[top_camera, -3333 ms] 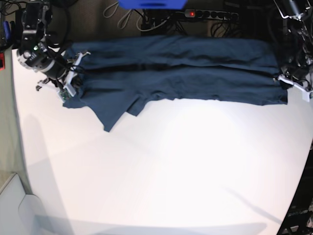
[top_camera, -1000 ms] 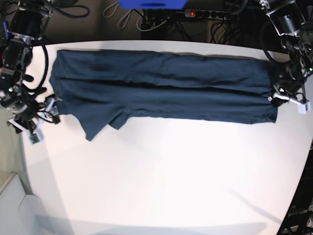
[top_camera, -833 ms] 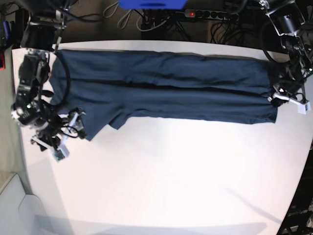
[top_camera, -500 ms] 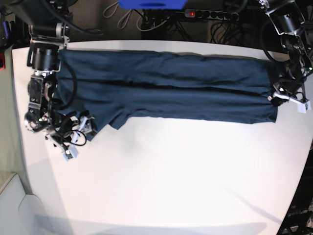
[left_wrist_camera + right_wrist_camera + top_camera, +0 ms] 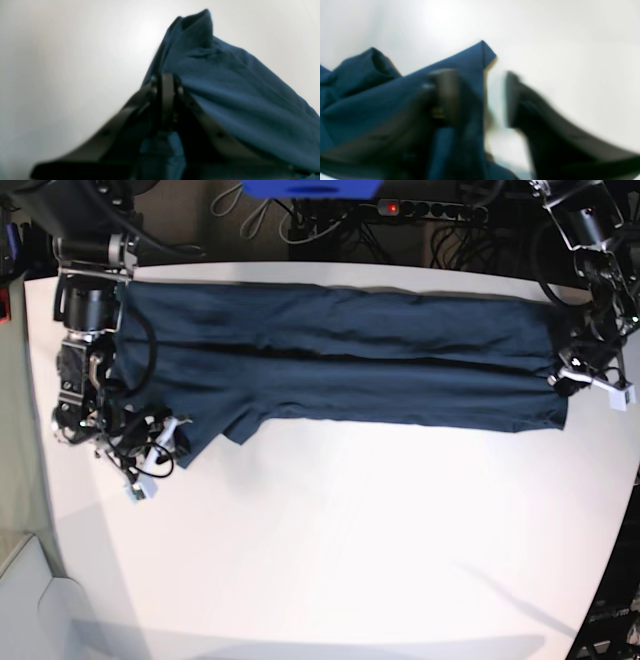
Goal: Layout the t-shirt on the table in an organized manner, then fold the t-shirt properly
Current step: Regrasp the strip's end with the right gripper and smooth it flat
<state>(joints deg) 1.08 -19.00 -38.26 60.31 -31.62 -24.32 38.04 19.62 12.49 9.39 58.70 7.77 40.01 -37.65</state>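
T-shirt [image 5: 340,365] lies lengthwise across table [image 5: 350,550]; left tool [image 5: 580,380] clamps it, right tool [image 5: 160,452] parted.

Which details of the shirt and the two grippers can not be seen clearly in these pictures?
- Neck label of the t-shirt: not findable in any view; folds may hide it.
- Right gripper: right wrist view is motion-blurred, so contact between its fingers and the sleeve corner is unclear.
- Left gripper: closed on cloth, but the left wrist view is out of focus.
- Table: cut off by the base view's edges.
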